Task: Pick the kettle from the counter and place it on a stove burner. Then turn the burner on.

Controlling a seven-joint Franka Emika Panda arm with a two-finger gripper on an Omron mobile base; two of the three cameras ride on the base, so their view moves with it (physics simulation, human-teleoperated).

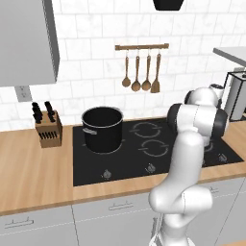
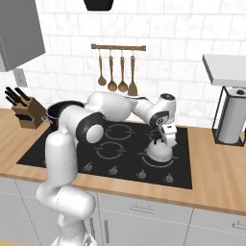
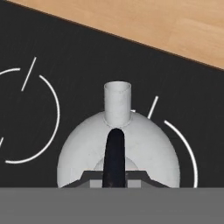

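Right down at the hand, the gripper [image 3: 114, 178] is clamped tight on the kettle's black arched handle [image 3: 114, 155], fingers pinched in on either side of it at the near end. The kettle [image 3: 118, 151] sits directly beneath the hand, its silver dome spreading out to both sides and its short spout [image 3: 117, 103] pointing straight away from the fingers.

From the right base view, the gripper [image 2: 167, 140] comes down from above onto the top of the kettle [image 2: 158, 151], which is over the front right stove burner [image 2: 169, 161] on the black glass; whether its base touches the glass, I can't tell. The burner's thin ring lines curl out past the kettle's body on its right in the hand view, with a neighbouring ring off to the left.

Further along the cooktop, the big black pot [image 1: 102, 129] stands on the left-hand side, well apart from the kettle. Out past that, on the wood-grain counter [image 1: 33, 168], a knife block [image 1: 49, 127] sits near the wall. At the back, wooden utensils [image 2: 116, 72] hang from a rail on the tiles, and over to the right a paper towel holder [image 2: 231, 121] stands on the counter.
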